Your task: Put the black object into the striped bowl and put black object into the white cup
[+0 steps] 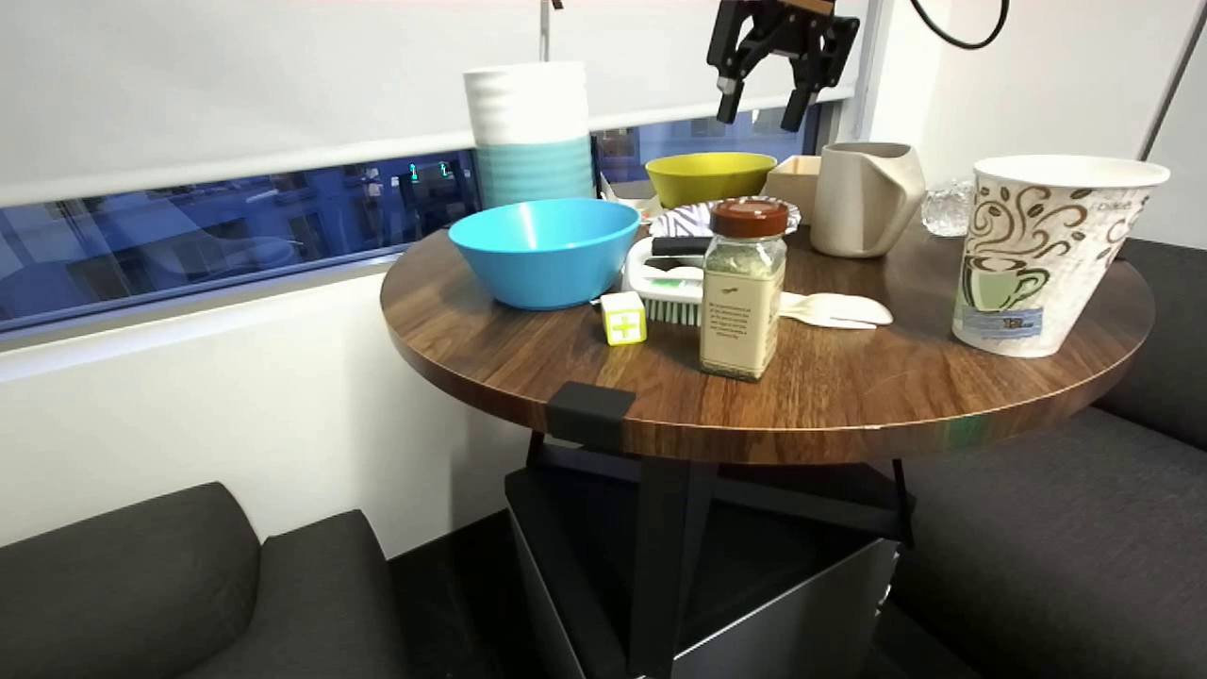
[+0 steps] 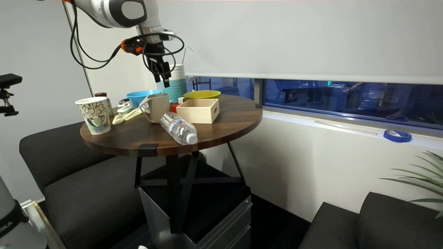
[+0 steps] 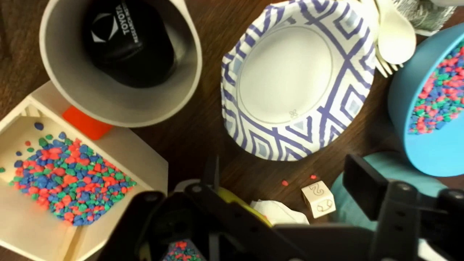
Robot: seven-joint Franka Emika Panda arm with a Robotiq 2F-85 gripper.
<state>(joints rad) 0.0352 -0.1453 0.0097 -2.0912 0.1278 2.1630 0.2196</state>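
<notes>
In the wrist view the black object (image 3: pixel 130 47), marked with white lettering, rests inside the white cup (image 3: pixel 195 72), a greyish-white one with a handle. Both exterior views show this cup (image 1: pixel 860 207) standing on the table (image 2: pixel 235 114), its contents hidden. Beside it the striped bowl (image 3: pixel 261 143), white with purple stripes, holds nothing. An exterior view shows part of that bowl (image 1: pixel 681 222) behind the spice jar. My gripper (image 3: pixel 288 179) is open, with nothing between its fingers. In both exterior views the gripper (image 1: pixel 760 111) hangs above the tabletop, apart from everything.
A wooden box (image 3: pixel 145 156) of coloured pebbles adjoins the cup. Around are a blue bowl (image 1: pixel 545 255), yellow bowl (image 1: pixel 712 177), teal-and-white vase (image 1: pixel 530 132), spice jar (image 1: pixel 743 302), patterned paper cup (image 1: pixel 1047 255), brush (image 1: pixel 660 283) and lying bottle (image 2: pixel 180 129). Small dice (image 3: pixel 318 198) lie nearby.
</notes>
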